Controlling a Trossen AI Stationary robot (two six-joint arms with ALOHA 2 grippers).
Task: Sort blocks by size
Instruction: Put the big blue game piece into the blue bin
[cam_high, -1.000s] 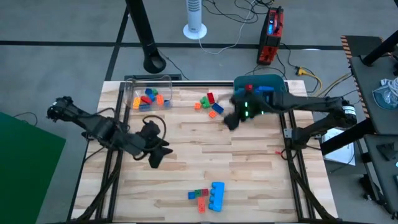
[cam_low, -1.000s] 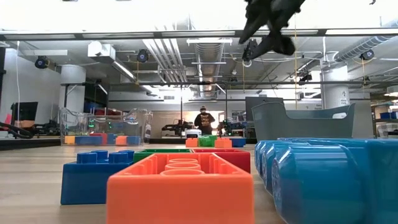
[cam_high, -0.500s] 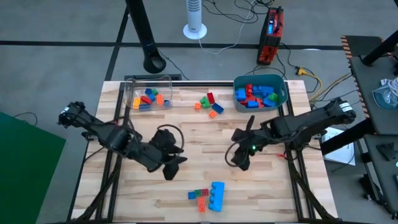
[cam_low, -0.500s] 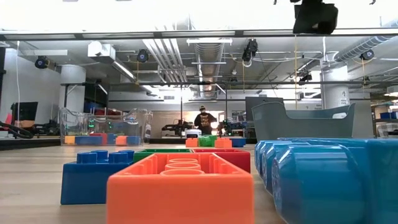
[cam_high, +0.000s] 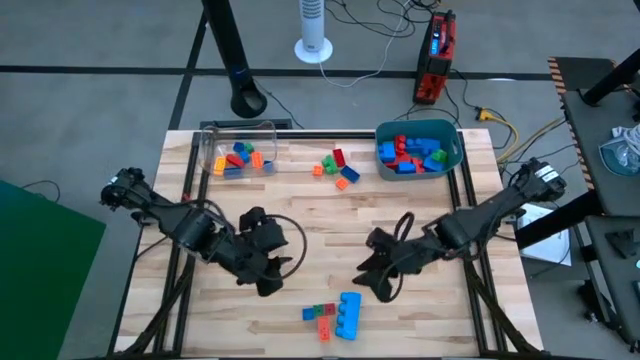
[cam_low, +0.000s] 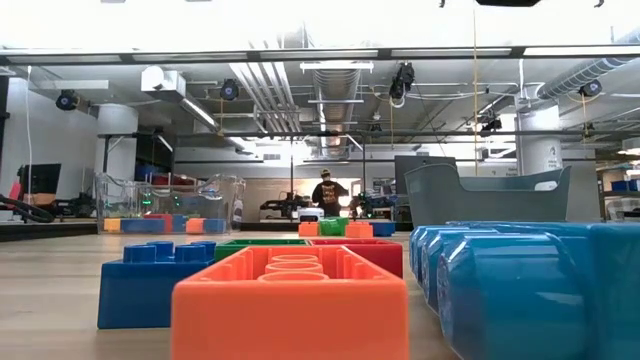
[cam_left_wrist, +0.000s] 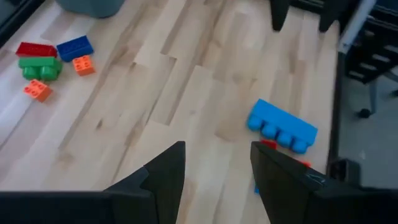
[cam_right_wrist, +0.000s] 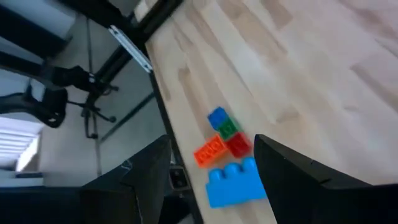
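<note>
**Two hands close on the last near-edge blocks**

Wooden tabletop (cam_high: 420, 250) shows sorting partly done. Small blocks fill the clear box (cam_high: 236, 150); chunkier ones fill the teal tub (cam_high: 418, 150). Between the tub and box, a loose cluster (cam_high: 335, 166) waits. Well apart from the tub, near the front edge, lies the long blue brick (cam_high: 348, 315) beside tiny ones. Left hand (cam_high: 272, 272) and right hand (cam_high: 375, 278) hover just above that brick, both open and empty.

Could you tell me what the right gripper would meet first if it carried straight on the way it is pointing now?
Probably the large blue block: the open right gripper frames it, with the small orange, red, green and blue blocks just beyond. Depth is unclear, so it might meet the table first.
</note>
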